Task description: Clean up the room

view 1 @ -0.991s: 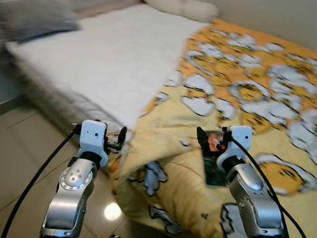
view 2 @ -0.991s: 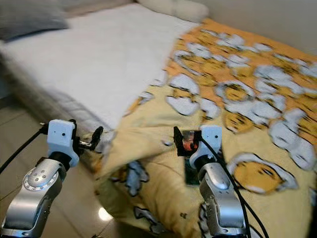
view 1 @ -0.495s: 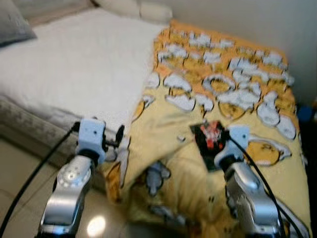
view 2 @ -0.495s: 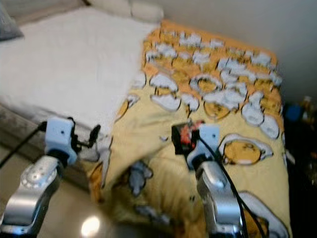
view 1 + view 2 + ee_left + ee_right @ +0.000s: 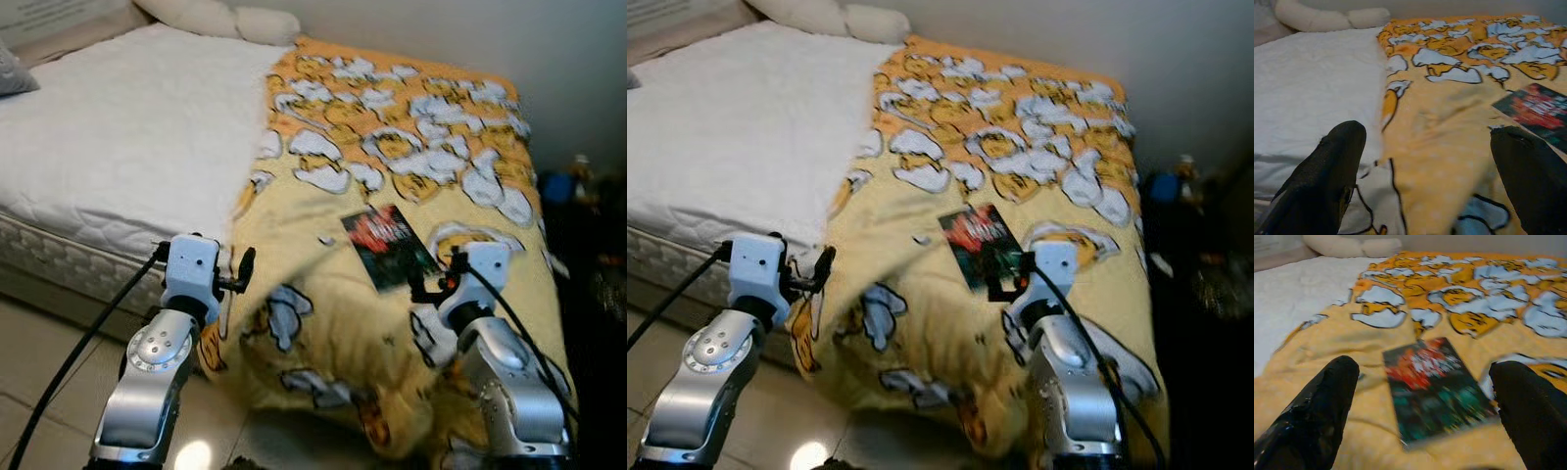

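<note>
A dark book (image 5: 389, 247) with a red and green cover lies flat on the yellow cartoon-print blanket (image 5: 392, 147), which covers the right half of the bed and hangs over its near edge. My right gripper (image 5: 423, 287) hovers open just short of the book's near corner; the right wrist view has the book (image 5: 1435, 387) lying between the spread fingers (image 5: 1327, 401). My left gripper (image 5: 238, 282) is open at the blanket's hanging left edge, with nothing between its fingers (image 5: 1332, 166).
The bare white mattress (image 5: 127, 127) takes up the bed's left half, with cream pillows (image 5: 220, 20) at the head. Tiled floor (image 5: 39, 372) lies below the near edge. A dark gap with a blue object (image 5: 560, 186) runs along the bed's right side by the wall.
The whole view has swung to the right along the bed, bringing its far right edge into sight. The book now sits ahead and left of my right gripper. Both grippers stay open.
</note>
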Robot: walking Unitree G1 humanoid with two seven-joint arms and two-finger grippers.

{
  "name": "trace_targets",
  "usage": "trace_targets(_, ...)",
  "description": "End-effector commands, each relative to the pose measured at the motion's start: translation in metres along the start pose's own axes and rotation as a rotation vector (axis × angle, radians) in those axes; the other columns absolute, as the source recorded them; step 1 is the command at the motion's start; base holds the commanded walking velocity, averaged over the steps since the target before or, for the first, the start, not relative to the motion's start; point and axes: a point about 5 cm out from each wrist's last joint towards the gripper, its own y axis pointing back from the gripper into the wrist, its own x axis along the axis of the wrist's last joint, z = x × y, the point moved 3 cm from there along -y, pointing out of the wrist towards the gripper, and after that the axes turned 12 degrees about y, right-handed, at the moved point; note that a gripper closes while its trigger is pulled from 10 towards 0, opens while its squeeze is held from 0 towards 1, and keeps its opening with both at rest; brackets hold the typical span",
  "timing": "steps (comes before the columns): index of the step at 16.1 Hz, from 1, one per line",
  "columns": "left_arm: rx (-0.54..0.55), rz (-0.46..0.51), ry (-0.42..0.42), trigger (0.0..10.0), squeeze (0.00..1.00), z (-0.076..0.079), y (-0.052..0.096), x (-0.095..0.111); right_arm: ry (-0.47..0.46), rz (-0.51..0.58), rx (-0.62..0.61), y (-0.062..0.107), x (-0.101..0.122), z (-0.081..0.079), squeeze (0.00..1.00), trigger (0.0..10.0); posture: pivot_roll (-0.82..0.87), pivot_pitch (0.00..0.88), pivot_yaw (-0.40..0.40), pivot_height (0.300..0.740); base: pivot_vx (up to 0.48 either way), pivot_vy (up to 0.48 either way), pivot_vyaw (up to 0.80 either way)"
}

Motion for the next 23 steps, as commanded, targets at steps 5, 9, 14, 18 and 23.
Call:
trace_targets(5,0.017,0.004,-0.001,10.0,1.0,-0.0022,-0.0017,0.002,0.007,0.003,-0.015,-0.0036,0.0036,0.0036,0.0,10.0,-0.11,0.0,-0.045,0.74,0.0,-0.48,0.0)
trace_targets(9,0.04,-0.006,0.029,10.0,1.0,-0.0058,-0.0022,0.0005,0.008,-0.002,-0.019,-0.004,0.0029,0.004,0.0,10.0,-0.11,0.0,-0.044,0.74,0.0,-0.185,0.0)
trace_targets(14,0.03,-0.005,0.017,10.0,1.0,-0.0074,-0.0027,0.0011,0.01,-0.006,-0.014,-0.0042,0.0024,0.0026,0.0,10.0,-0.11,0.0,-0.046,0.74,0.0,0.0,0.0)
trace_targets(18,0.012,-0.011,0.039,10.0,1.0,-0.0056,-0.0025,0.0003,0.012,-0.012,-0.015,-0.0042,0.0006,0.0001,0.0,10.0,-0.11,0.0,-0.045,0.74,0.129,0.0,0.0)
trace_targets(23,-0.002,-0.011,0.045,10.0,1.0,-0.0034,-0.0025,0.0003,0.011,-0.014,-0.006,-0.0047,0.0,-0.0024,0.0,10.0,-0.1,0.0,-0.049,0.74,0.278,0.0,0.0)
